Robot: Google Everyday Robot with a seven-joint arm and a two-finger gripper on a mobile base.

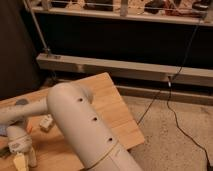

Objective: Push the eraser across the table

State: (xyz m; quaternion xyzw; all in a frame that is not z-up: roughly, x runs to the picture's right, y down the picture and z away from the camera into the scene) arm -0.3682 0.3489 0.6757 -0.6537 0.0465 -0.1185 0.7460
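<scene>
The white arm (pixel 75 117) fills the foreground. Its thick, smooth upper link rises from the bottom edge to a rounded elbow, and a slimmer forearm reaches left from there over the surface (pixel 112 112). The wrist turns down at a slant at the lower left corner. The tool (pixel 25 161) hangs there, low over the wood and close to the near edge. I cannot tell whether it is released or clenched. The eraser cannot be made out near the tool or anywhere on the visible part of the surface.

The surface is light-brown wood with straight edges and faint grain. The arm's shell is glossy plastic with 3 small dark holes in a row. 1 small pale block (pixel 46 122) lies just below the forearm. 1 blue-grey rounded shape (pixel 21 102) peeks above it. Behind the surface, 1 grey metal rail (pixel 125 70) runs across, and 1 black cable (pixel 172 92) trails onto the speckled floor (pixel 175 135).
</scene>
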